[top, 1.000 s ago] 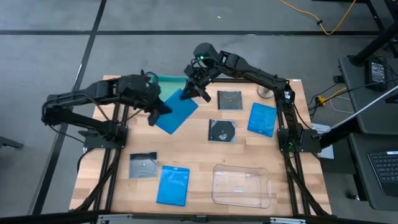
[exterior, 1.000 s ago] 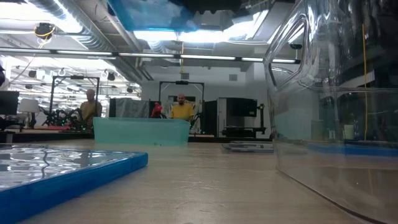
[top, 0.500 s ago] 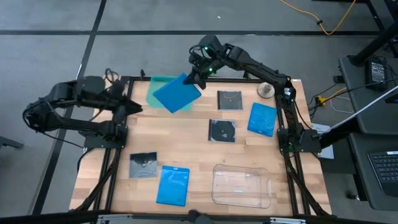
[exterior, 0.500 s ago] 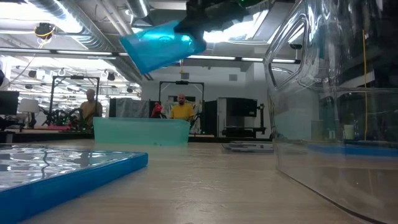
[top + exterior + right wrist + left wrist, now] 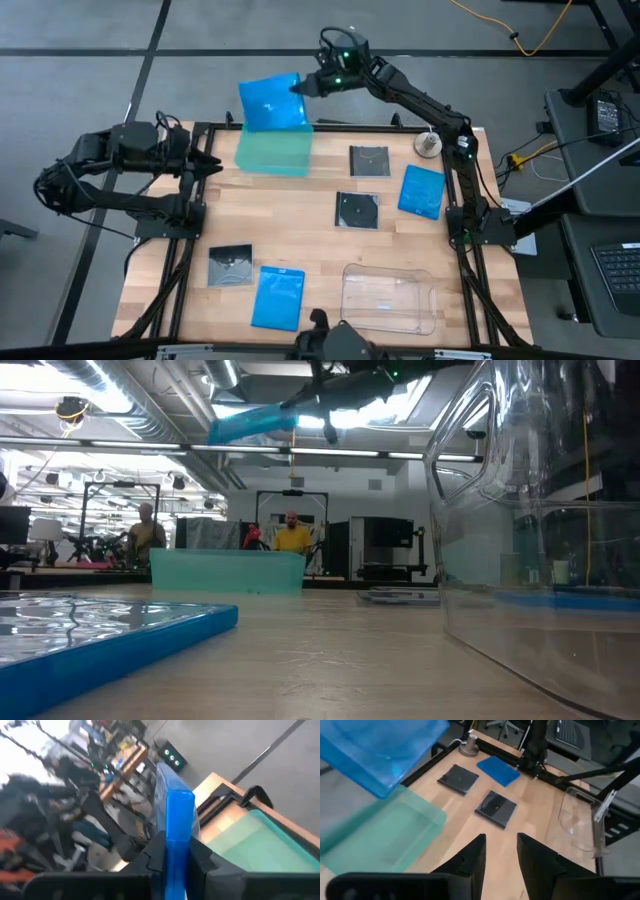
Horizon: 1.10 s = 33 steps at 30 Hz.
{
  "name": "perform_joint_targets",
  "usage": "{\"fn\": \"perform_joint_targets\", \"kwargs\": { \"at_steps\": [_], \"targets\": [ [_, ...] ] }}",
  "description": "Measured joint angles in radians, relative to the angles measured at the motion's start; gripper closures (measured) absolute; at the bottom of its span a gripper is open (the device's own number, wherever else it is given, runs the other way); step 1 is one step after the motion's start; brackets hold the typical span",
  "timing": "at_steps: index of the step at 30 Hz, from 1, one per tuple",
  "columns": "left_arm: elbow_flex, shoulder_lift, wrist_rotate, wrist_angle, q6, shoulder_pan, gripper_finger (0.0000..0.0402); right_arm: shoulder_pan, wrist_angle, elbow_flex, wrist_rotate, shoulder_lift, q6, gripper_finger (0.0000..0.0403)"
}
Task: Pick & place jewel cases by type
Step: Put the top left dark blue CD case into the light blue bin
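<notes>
High view: right gripper [image 5: 305, 86] holds a blue jewel case [image 5: 272, 102] by one edge, raised over the far side of the teal tray [image 5: 272, 153], partly past the table's far edge. Left gripper [image 5: 205, 166] sits at the left table edge, clear of the cases. On the table lie two more blue cases [image 5: 421, 191] [image 5: 278, 297] and three dark square cases [image 5: 369, 160] [image 5: 357, 209] [image 5: 230, 265]; the clear tray [image 5: 389, 297] is at the near side. Low view: the held case [image 5: 252, 423] hangs high above the teal tray [image 5: 227, 572], roughly level. Left wrist view: left fingers [image 5: 474, 856] apart, nothing between them; held case [image 5: 377, 750] above the tray [image 5: 385, 832]. Right wrist view: fingers [image 5: 156, 851] clamped on the case's thin edge [image 5: 177, 827]. Risk, my judgement: the grip is on one edge only, so the case could pivot or slip. Released from this height and this far back, it could strike the tray's rim or fall behind the table.
</notes>
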Motion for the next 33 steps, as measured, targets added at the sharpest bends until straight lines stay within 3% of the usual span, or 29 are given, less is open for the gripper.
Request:
{"fn": "perform_joint_targets", "kwargs": {
  "at_steps": [8, 17, 33],
  "targets": [
    [0.000, 0.000, 0.000, -0.001, 0.083, 0.000, 0.0300, -0.004, 0.098, 0.000, -0.075, 0.121, 0.165, 0.0361],
    [0.000, 0.000, -0.022, -0.001, 0.119, 0.000, 0.0300, -0.001, 0.210, 0.000, -0.082, 0.253, 0.301, 0.0362],
    [-0.001, 0.000, -0.053, -0.001, 0.169, 0.000, 0.0300, 0.001, 0.014, -0.001, 0.118, 0.313, 0.264, 0.0362]
  ]
}}
